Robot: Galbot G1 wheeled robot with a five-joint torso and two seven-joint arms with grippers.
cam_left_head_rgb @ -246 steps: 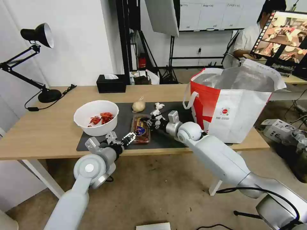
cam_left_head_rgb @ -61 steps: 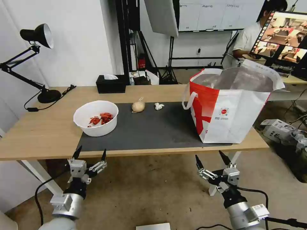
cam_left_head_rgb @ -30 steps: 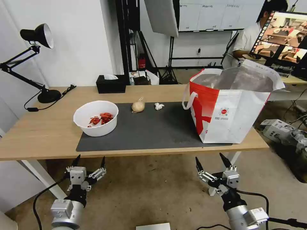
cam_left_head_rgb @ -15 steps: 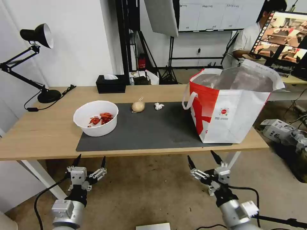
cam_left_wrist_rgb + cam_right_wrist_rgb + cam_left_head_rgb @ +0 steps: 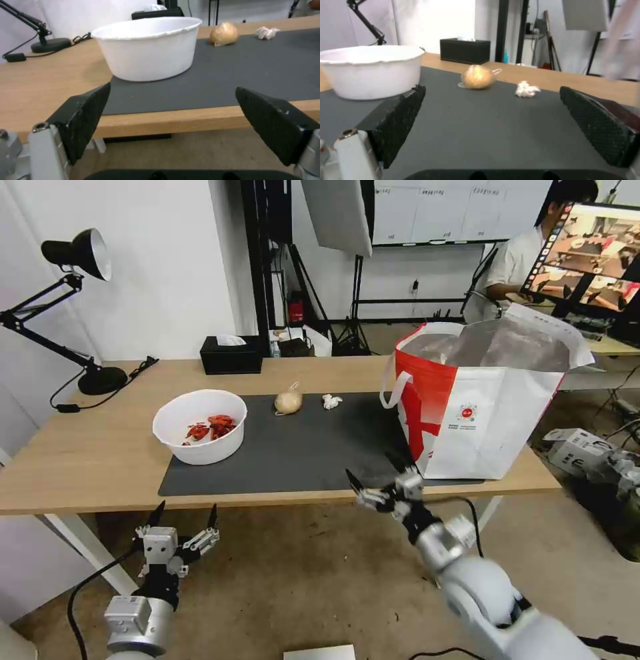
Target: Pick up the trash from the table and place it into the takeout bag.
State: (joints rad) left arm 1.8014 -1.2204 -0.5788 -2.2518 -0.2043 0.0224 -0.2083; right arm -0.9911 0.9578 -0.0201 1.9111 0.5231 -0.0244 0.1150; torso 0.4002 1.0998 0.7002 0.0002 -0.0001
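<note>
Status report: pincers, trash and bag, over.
Right pincer open at mat edge. Left pincer open in front of table. Bowl, pouch, tissue unbagged.

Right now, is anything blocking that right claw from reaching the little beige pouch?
Nothing visible does. The right gripper is open at the table's near edge, and bare grey mat runs from it to the pouch. The tissue lies off to one side.

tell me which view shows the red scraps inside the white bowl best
The head view: it looks down into the white bowl, so the red scraps show on its floor. The left wrist view and right wrist view see the bowl side-on; its wall hides the contents.
</note>
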